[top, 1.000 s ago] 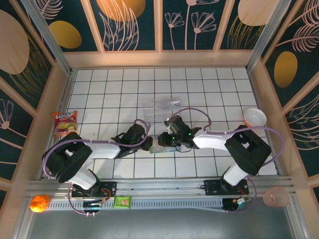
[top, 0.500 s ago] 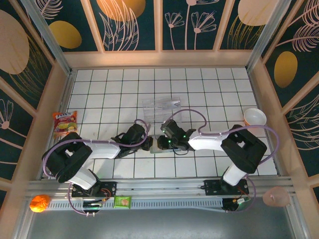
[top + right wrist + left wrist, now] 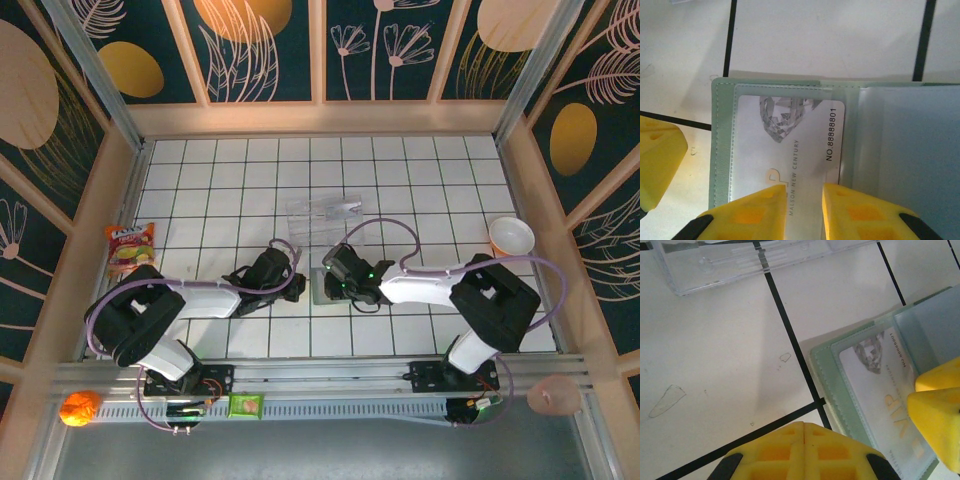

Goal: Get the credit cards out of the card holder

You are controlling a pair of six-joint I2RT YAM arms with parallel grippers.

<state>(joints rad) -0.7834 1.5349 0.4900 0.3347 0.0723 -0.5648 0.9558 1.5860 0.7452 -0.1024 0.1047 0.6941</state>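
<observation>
The card holder point(image 3: 320, 291) lies open and flat on the white tiled table point(image 3: 400, 170), near the middle and toward the near edge, between the 2 grippers. The far half of the table is bare tile up to the wooden walls, apart from a clear plastic tray, which lies on the far side of the holder and clear of it. A snack bag point(image 3: 130, 248) sits against the left edge and a paper cup point(image 3: 512, 237) against the right edge, both well apart from the holder.

The holder's left panel point(image 3: 720, 145) has a stitched clear pocket with 1 silver card point(image 3: 790, 135) in it, printed with a diamond and a number. The right panel point(image 3: 910, 145) is covered by a cloudy sheet, and I cannot tell what is under it.

The left gripper point(image 3: 804, 440) has its fingers pressed together on nothing, its tip low over the tile just beside the holder's left edge. The right gripper point(image 3: 804, 192) stands over the near part of the silver card with a narrow gap between its fingers. It has hold of nothing, and whether the fingertips touch the pocket I cannot tell.
</observation>
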